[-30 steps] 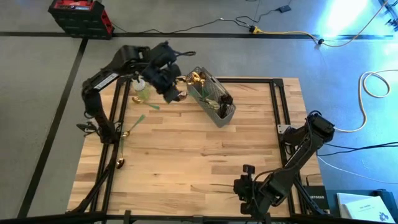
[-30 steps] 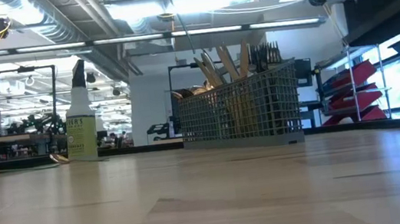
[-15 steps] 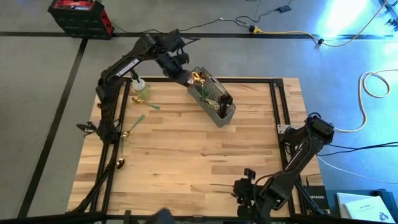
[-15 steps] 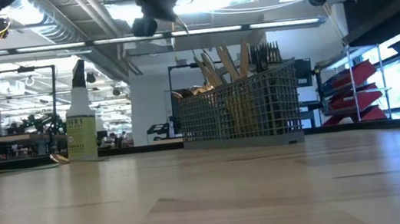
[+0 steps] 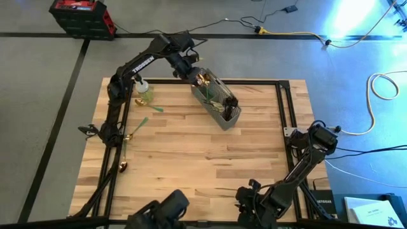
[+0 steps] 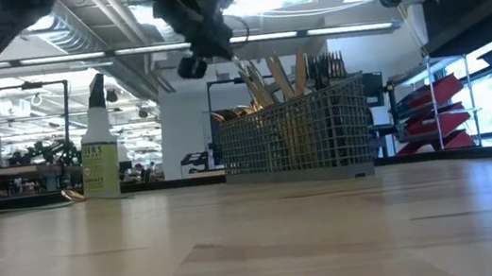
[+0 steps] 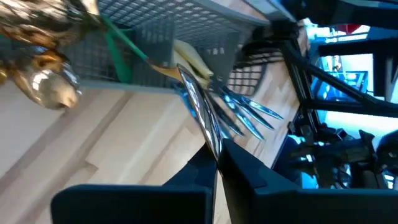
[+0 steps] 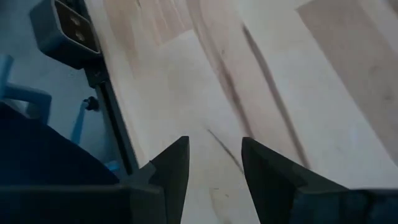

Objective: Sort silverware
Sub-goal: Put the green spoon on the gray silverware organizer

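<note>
In the high view the left hand (image 5: 191,69) reaches to the upper middle of the frame, over the upper-left end of the grey wire-mesh caddy (image 5: 219,102). Its fingers (image 7: 249,177) are pressed together on a silver utensil (image 7: 214,118), whose far end points toward the caddy's mesh wall in the left wrist view. The caddy lies diagonally on the table (image 5: 191,159) and already holds gold and dark silverware (image 5: 213,92); in the low view the handles stand up above its rim. Left of it stands a spray bottle (image 5: 144,91), with a green-handled utensil (image 5: 141,123) and a gold spoon (image 5: 123,166) lying on the table near the left edge. The right hand (image 8: 214,165) rests at the lower right of the high view, fingers apart over bare wood.
</note>
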`<act>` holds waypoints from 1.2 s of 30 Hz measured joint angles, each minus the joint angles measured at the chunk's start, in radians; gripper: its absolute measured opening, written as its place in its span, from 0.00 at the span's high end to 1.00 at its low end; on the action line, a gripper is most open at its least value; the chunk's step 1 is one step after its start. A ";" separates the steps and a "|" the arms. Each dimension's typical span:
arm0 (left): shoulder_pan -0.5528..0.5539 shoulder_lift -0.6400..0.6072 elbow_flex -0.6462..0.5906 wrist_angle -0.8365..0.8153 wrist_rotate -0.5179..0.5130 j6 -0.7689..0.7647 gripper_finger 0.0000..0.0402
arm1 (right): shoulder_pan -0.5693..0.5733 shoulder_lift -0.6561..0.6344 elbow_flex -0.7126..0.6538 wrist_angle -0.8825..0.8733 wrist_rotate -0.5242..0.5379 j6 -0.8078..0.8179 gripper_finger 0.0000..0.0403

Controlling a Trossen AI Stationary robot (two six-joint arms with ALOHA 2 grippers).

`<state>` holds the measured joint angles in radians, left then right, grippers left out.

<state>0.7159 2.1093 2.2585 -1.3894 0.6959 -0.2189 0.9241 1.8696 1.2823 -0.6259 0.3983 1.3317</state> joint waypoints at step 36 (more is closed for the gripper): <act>0.055 0.018 0.000 0.422 -0.049 0.145 0.60 | 0.006 0.026 0.000 0.102 0.011 0.051 0.67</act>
<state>0.7708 2.1272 2.2581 -0.9675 0.6470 -0.0741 0.9302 1.8961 1.2823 -0.5238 0.4091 1.3827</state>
